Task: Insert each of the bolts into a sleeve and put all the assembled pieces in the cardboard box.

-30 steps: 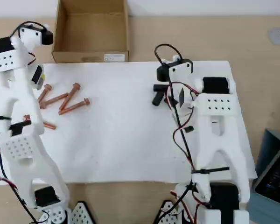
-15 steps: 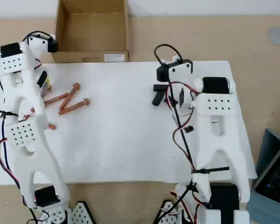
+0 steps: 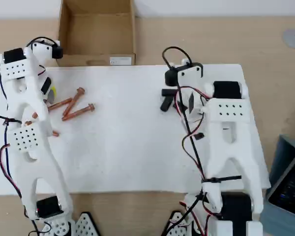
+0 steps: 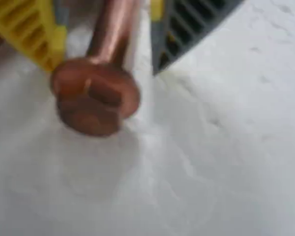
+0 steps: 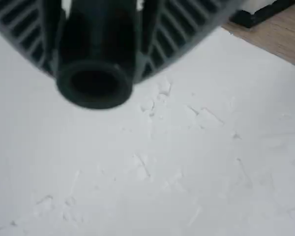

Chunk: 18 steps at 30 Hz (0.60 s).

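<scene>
The white foam sheet (image 3: 128,147) is covering most of the table. The cardboard box (image 3: 88,59) is sitting open just past its far edge, nearer the left arm (image 3: 27,140) than the right arm (image 3: 228,128), and no piece is lying in it.

The left gripper (image 4: 108,49) is hanging over the sheet's left end, among the copper fasteners. It seems to be open around one bolt's shaft, between the yellow finger (image 4: 29,29) and the grey finger (image 4: 191,24). The head is sticking out past the tips, close above the foam.

The right gripper (image 5: 101,49) is waiting near the middle of the far side of the sheet, pressed onto a black sleeve (image 5: 93,73). The sleeve's open mouth is poking out beyond the tips. In the high view the sleeve (image 3: 165,103) is pointing roughly toward the left arm.

Bolt and sleeve are sitting well apart, with bare foam between them. To my eye, joining them is depending on bringing the two long axes into one line, with the shaft end facing the mouth. As it is now, the head end is leading, so the bolt is probably needing a turn first.

The loose bolts (image 3: 78,112) are lying just beside the left gripper, and a low sweep is risking a knock to them.
</scene>
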### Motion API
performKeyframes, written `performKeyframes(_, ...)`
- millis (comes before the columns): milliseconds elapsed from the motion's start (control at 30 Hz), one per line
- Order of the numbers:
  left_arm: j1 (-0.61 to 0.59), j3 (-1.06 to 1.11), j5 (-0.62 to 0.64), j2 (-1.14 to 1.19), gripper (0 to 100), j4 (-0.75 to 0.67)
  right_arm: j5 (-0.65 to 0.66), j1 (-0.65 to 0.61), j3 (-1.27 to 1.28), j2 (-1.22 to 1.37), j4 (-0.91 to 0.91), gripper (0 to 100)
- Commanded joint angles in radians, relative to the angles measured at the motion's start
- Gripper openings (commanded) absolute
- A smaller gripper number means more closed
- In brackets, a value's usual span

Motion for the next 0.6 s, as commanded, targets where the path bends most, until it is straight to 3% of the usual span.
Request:
performKeyframes(0, 0.025, -0.017, -0.002, 0.018, 4, -0.002, -0.002, 0.018, -0.001, -0.039, -0.008, 1.0)
performKeyframes(67, 0.032, -0.017, -0.002, 0.016, 0, -0.002, -0.002, 0.018, -0.001, -0.039, -0.009, 1.0)
performKeyframes(300, 0.044, -0.034, 0.002, 0.008, 1, 0.005, 0.0, 0.018, -0.007, -0.047, -0.006, 1.0)
performKeyframes(567, 0.044, -0.121, 0.112, -0.107, 1, 0.029, -0.002, 0.013, -0.096, -0.048, 0.069, 1.0)
